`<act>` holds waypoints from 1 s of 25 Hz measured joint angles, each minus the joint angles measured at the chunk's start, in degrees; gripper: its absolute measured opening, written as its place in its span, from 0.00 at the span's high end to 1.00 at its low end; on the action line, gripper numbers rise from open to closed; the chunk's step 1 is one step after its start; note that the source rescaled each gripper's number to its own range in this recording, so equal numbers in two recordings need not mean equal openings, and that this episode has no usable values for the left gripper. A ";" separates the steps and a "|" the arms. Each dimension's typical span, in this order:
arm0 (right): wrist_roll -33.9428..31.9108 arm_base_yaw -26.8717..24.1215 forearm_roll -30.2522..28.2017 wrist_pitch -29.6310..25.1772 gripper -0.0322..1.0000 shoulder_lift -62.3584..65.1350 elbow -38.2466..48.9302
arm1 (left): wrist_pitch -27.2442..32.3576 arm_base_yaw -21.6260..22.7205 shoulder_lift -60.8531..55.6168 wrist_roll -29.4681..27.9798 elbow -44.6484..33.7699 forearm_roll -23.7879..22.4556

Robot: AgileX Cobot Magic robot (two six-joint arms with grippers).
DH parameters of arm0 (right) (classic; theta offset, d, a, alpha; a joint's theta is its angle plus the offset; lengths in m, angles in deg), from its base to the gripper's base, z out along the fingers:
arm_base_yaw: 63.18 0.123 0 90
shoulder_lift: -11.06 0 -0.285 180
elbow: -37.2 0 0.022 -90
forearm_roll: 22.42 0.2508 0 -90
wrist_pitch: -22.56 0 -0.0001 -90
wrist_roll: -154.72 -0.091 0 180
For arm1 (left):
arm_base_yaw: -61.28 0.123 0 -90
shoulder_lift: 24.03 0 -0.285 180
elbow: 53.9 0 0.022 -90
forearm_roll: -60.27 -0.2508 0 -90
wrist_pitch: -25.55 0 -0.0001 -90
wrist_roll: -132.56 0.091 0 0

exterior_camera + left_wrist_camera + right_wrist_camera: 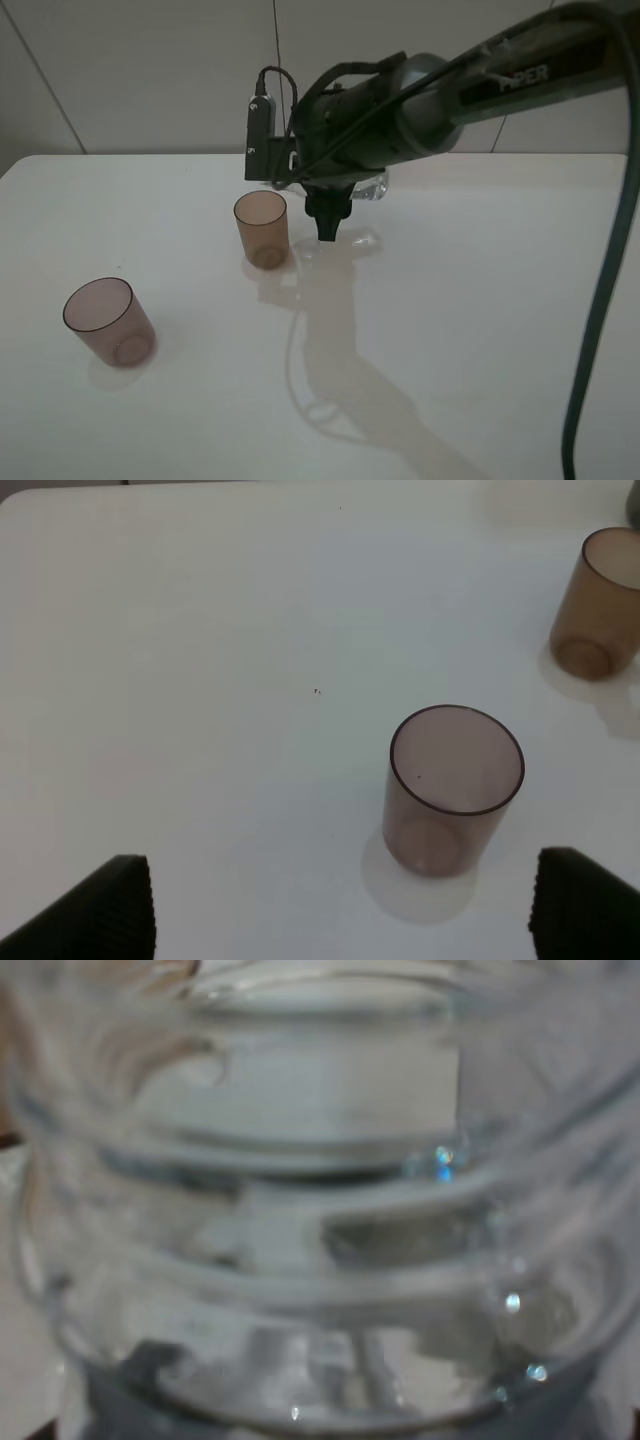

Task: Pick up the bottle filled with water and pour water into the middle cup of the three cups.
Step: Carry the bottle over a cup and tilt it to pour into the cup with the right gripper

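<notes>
Your right gripper (pixel 328 228) reaches in from the right and hangs over the far middle of the white table (pixel 480 330). Its jaws are closed on the clear bottle (pixel 373 187), which shows only as a glassy sliver behind the wrist. The bottle is off the table, just right of the amber cup (pixel 262 228). In the right wrist view the bottle (pixel 320 1210) fills everything in a blur, so its water level cannot be told.

It is already tipped on its side, probably with the neck toward the cup's rim to pour. The cup looks empty.

The pink cup (pixel 108 320) stands near left, well apart. Your left gripper (pixel 340 915) hovers facing it with jaws wide, clear of the pour. No grey cup is in view.
</notes>
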 joint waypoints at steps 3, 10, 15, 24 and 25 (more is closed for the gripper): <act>0.00 0.24 -2.16 -0.59 0.96 0.00 0.00 | 0.00 0.00 0.00 0.00 0.00 0.00; 0.00 0.66 -5.69 -0.99 0.96 0.00 0.00 | 0.00 0.00 0.00 0.00 0.00 0.00; 0.00 0.66 -7.07 -1.04 0.96 0.00 0.00 | 0.00 0.00 0.00 0.00 0.00 0.00; 0.89 1.42 -7.38 -1.36 0.96 0.00 0.00 | 0.00 0.00 0.00 0.00 0.00 0.00; 1.29 1.42 -7.51 -1.36 0.96 0.00 0.00 | 0.00 0.00 0.00 0.00 0.00 0.00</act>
